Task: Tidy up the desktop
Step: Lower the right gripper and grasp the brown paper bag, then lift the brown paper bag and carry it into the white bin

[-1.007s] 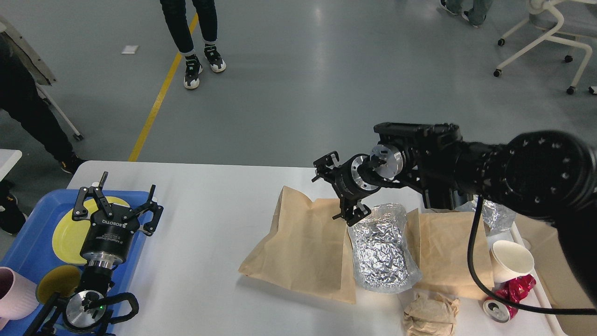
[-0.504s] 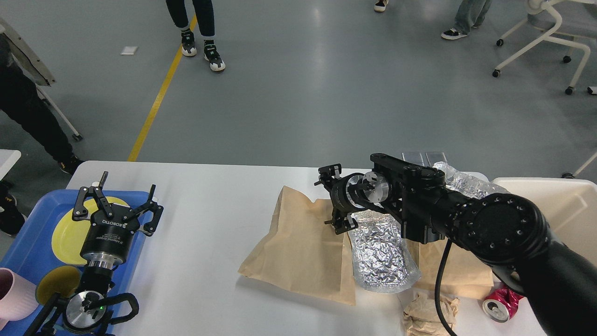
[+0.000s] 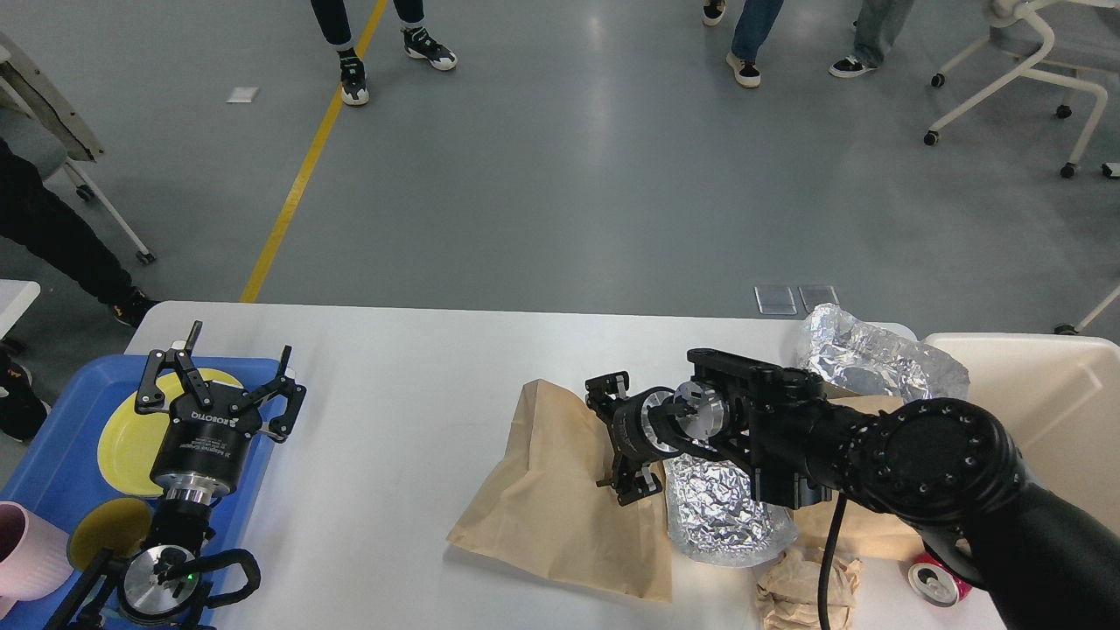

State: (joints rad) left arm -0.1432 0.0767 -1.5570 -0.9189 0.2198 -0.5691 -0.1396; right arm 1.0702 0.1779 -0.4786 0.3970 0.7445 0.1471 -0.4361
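Note:
The white desktop (image 3: 394, 420) spans the view. On it lie a flat brown paper bag (image 3: 551, 472), a crinkled foil pouch (image 3: 722, 512) beside it, a second foil pouch (image 3: 875, 354) at the back right, another brown bag (image 3: 866, 529) under my right arm, crumpled brown paper (image 3: 805, 586) and a crushed red can (image 3: 934, 582). My right gripper (image 3: 604, 442) is open, pointing left, low over the right edge of the first brown bag, next to the foil pouch. My left gripper (image 3: 232, 359) is open and empty above the blue tray (image 3: 44, 455).
The blue tray holds a yellow plate (image 3: 127, 433), a smaller yellow dish (image 3: 105, 529) and a pink cup (image 3: 31, 551). A cream bin (image 3: 1050, 394) stands at the far right. People's legs and an office chair (image 3: 1024, 61) are on the floor beyond the table.
My right arm has lowered and drawn back toward me, bringing the open gripper down onto the brown bag's right edge. The paper cup is now hidden. My left arm has not moved.

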